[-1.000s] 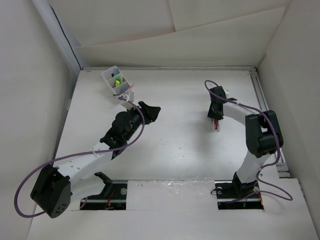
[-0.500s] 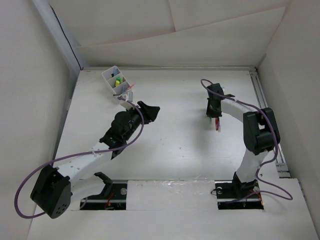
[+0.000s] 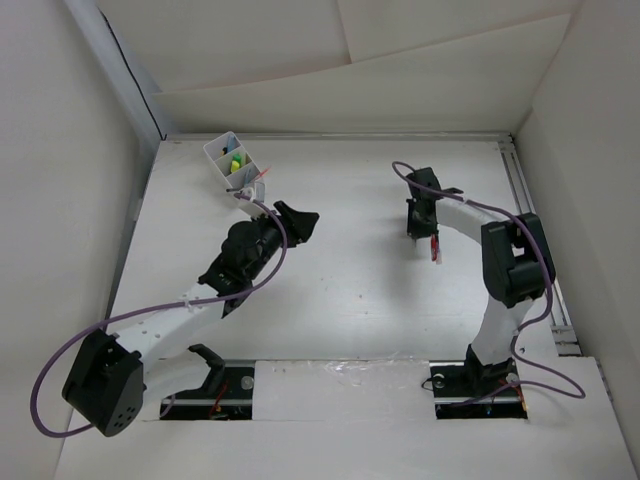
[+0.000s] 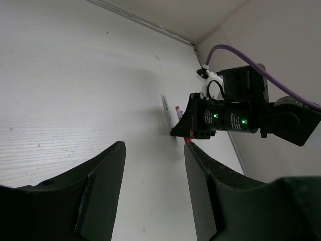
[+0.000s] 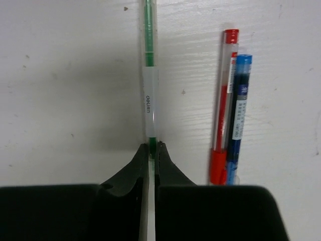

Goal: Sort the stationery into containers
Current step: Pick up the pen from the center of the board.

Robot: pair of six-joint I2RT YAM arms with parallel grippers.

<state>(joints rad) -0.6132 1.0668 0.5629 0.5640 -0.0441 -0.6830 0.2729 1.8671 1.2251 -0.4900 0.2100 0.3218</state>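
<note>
The white divided tray stands at the table's far left with small green and yellow items in its compartments. My right gripper is shut on a clear pen with green ink, pinched at its near end. A red pen and a blue pen lie side by side on the table just right of it; they also show in the top view. My left gripper is open and empty, hovering over bare table; in the top view it sits right of the tray.
White walls enclose the table on the left, back and right. A metal rail runs along the right edge. The right arm shows in the left wrist view, with the green pen under it.
My right gripper has moved left and a little toward the back, away from the red and blue pens. The left arm has barely moved.
</note>
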